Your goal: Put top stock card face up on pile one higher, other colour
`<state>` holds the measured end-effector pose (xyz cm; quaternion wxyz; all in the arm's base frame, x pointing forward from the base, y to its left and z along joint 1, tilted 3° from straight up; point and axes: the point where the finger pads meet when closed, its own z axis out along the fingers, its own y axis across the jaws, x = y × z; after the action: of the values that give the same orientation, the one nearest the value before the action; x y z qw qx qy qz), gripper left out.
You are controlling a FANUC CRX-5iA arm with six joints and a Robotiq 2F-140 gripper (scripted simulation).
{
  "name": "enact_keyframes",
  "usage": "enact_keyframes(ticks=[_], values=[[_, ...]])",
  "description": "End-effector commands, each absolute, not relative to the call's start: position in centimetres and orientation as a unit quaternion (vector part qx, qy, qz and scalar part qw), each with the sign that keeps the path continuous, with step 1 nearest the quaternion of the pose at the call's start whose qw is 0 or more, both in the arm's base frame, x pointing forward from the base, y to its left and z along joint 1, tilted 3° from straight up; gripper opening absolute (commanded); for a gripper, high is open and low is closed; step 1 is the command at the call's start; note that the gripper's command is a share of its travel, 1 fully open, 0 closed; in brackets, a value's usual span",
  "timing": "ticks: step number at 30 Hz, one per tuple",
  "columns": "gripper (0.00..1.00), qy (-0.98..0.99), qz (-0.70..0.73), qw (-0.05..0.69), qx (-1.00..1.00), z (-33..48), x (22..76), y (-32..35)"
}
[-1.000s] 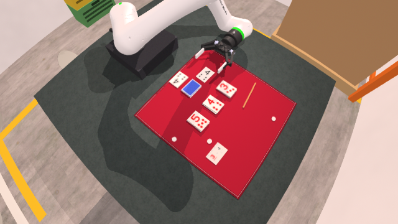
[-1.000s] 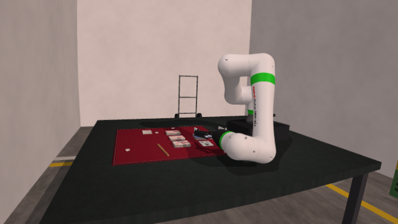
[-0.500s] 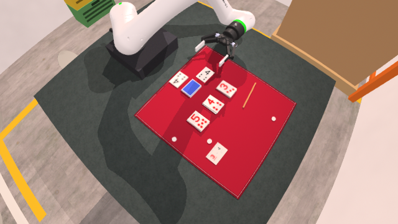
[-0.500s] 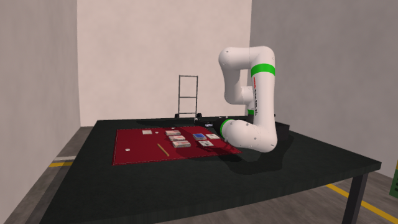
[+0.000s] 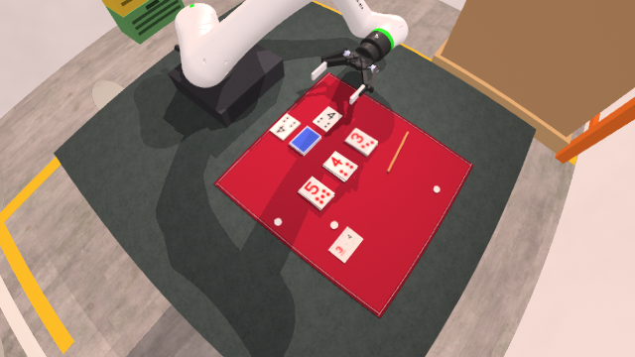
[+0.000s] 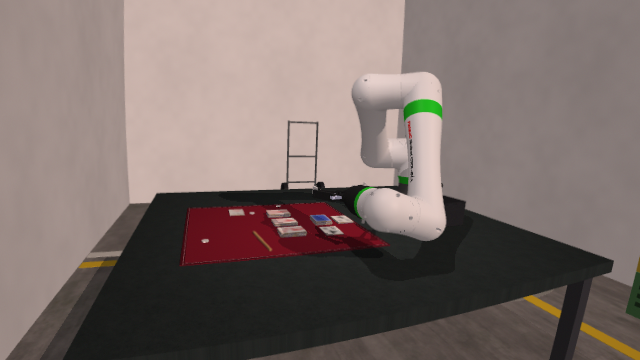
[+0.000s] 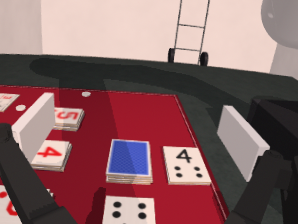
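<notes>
The face-down stock [image 5: 305, 140] has a blue back and lies on the red card cloth [image 5: 347, 183]; it also shows in the wrist view [image 7: 129, 160] and in the exterior view [image 6: 320, 219]. Two black 4 cards lie beside it, one on each side [image 5: 285, 126] [image 5: 327, 118]. Three piles run in a row with red tops: a 3 [image 5: 361, 141], a 4 [image 5: 340, 166] and a 5 [image 5: 316, 192]. My gripper [image 5: 337, 81] is open and empty, above the cloth's far corner, beyond the black 4. Its fingers frame the stock in the wrist view [image 7: 143, 136].
A thin wooden stick [image 5: 398, 151] lies right of the piles. A face-up card [image 5: 345, 244] lies near the cloth's near edge. Three white discs [image 5: 278, 221] [image 5: 334, 225] [image 5: 437, 188] sit on the cloth. The arm's black base [image 5: 228, 84] stands behind the cloth.
</notes>
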<state>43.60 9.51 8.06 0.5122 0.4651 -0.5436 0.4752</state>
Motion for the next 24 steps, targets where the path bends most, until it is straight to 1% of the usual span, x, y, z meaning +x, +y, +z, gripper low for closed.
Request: enact_keyframes(ticks=[1, 7, 14, 16, 24], values=[[1.0, -0.545, 0.474, 0.511, 0.466, 8.08, 43.61, 9.51], [1.0, -0.56, 0.46, 0.494, 0.48, 8.09, 43.61, 9.48], [1.0, -0.6, 0.417, 0.445, 0.517, 8.08, 43.61, 9.5], [1.0, -0.6, 0.417, 0.445, 0.517, 8.08, 43.61, 9.5], [1.0, -0.66, 0.335, 0.35, 0.574, 8.07, 43.61, 9.49]])
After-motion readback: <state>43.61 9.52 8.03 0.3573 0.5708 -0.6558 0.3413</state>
